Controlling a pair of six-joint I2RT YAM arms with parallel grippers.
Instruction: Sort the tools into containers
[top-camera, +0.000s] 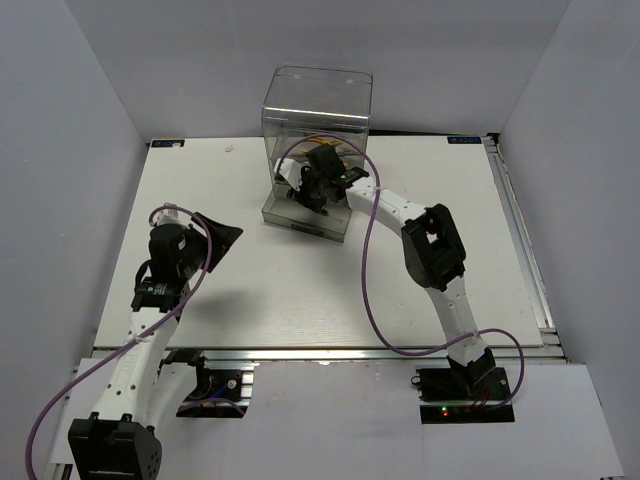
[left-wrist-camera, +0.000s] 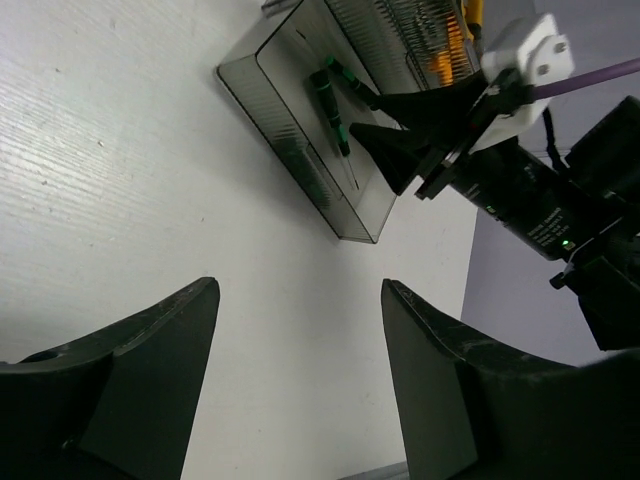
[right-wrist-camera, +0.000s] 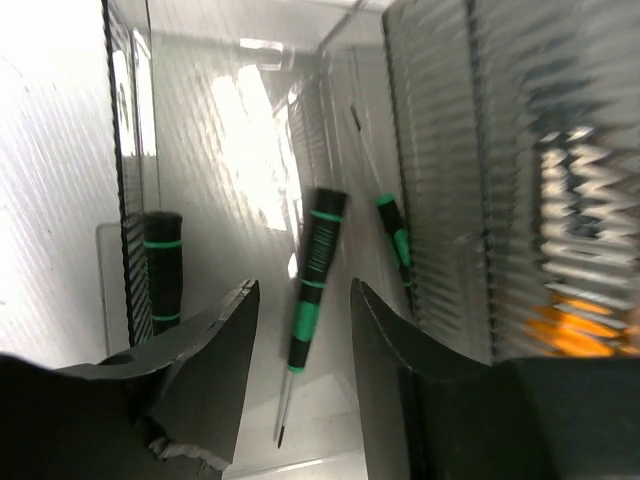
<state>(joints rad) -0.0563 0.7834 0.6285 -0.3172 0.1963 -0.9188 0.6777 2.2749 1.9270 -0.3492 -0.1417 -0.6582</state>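
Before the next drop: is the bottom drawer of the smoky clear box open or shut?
Open: the smoky-grey plastic drawer juts from the tall clear box, black-green screwdrivers inside.

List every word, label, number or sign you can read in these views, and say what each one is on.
No text can be read in any view.
Dark tags at the far corners of the table: too small to read.
Right arm's base: only a red and a green light, no legible print.
Screwdrivers in the open drawer: green bands only, no lettering visible.
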